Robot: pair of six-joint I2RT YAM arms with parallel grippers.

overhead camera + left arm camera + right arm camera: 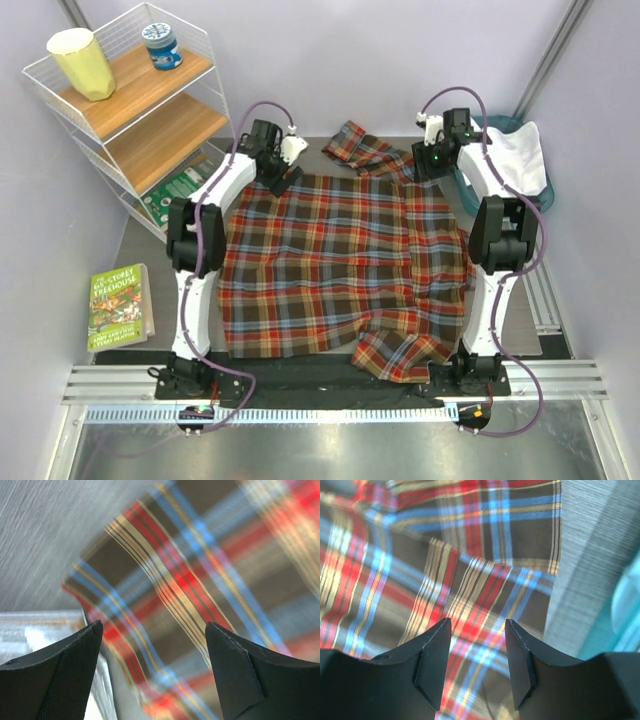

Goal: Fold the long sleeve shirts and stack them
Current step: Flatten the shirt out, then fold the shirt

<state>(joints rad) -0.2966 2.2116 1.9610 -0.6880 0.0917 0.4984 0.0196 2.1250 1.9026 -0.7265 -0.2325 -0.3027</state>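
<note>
From above, we see the plaid shirt [340, 265] spread on the table [310, 162], with the left end effector [278, 180] and right end effector [428, 165] at its far corners. The left wrist shows jaws wide and empty; the right wrist shows jaws part-open and empty. We judge the first fold needs both to pinch the cloth.

Plaid shirt [340, 265] lies spread flat; white shirt [518, 155] bunched far right.
</note>
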